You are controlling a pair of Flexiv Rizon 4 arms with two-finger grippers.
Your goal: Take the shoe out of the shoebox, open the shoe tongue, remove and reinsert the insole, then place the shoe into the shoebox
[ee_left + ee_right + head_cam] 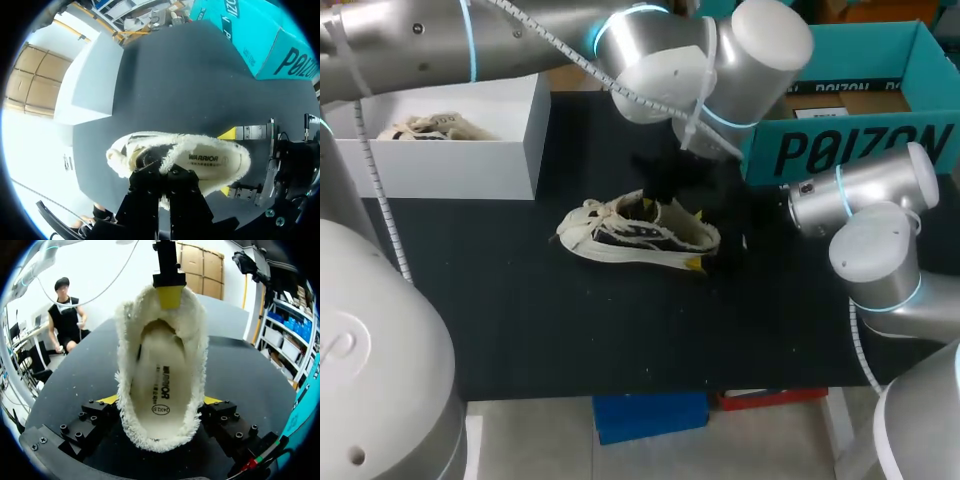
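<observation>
Shoe (640,235): upright on table (520,300), toe left (insole (160,390) inside).
Right gripper (160,400): clamped across the heel.
Left gripper (164,172): at the shoe opening; grip impossible to tell.
Shoebox (880,130): far right.

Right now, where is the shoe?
The shoe lies mid-table in the head view, between the white box at left and the teal shoebox at right, held by the right end effector.

Soft, even overhead light. Black table (520,330) swallows it; my right gripper (697,240) nearly vanishes against it from the head camera. Glare streaks on the shell of my left arm (520,40). Lining of the shoe (161,390) is bright, toe cavity shadowed.
</observation>
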